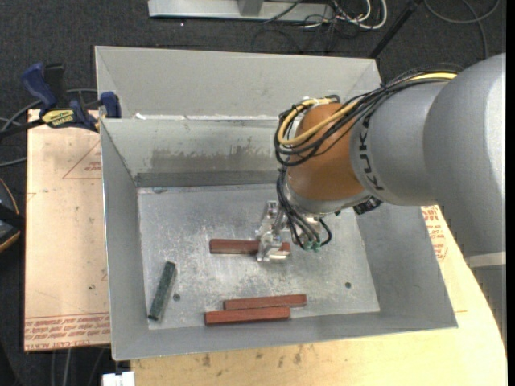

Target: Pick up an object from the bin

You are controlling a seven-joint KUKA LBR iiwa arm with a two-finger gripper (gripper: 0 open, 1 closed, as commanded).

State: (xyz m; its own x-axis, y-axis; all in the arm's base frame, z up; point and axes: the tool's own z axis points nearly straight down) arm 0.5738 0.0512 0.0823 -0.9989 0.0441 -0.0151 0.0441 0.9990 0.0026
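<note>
I count four loose items in the bin (pixel 121 215), of two kinds. Reddish-brown flat bars, quantity three: the centre bar (pixel 229 247) on the middle of the floor, and near the front wall the rear bar (pixel 265 301) and the front bar (pixel 247 316), side by side. Dark green bar (pixel 162 291), quantity one, front left.

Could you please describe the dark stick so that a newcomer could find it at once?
Look in the grey bin, at its lower-left corner. The stick lies there alone, nearly vertical in the view. It is dark greenish grey; the pair to its right and the bar mid-floor are reddish brown.
</note>
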